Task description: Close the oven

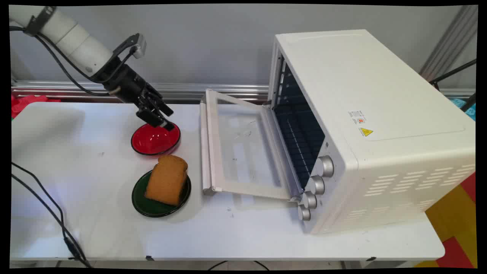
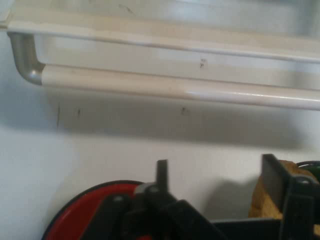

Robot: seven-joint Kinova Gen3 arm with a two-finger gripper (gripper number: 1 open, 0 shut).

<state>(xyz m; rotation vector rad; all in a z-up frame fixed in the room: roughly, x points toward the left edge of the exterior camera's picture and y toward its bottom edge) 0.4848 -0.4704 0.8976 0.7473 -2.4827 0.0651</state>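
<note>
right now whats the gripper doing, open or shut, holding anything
Gripper: open and empty, its fingers spread at the far rim of the red bowl.

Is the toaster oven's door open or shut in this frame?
Open. The glass door is folded down nearly flat onto the table, and the dark inside of the toaster oven with its rack shows.

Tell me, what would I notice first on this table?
Probably the big white oven on the right, its glass door folded down flat. Left of it, a slice of bread sits on a green plate, and the robot's black hand hangs over a red bowl.
</note>
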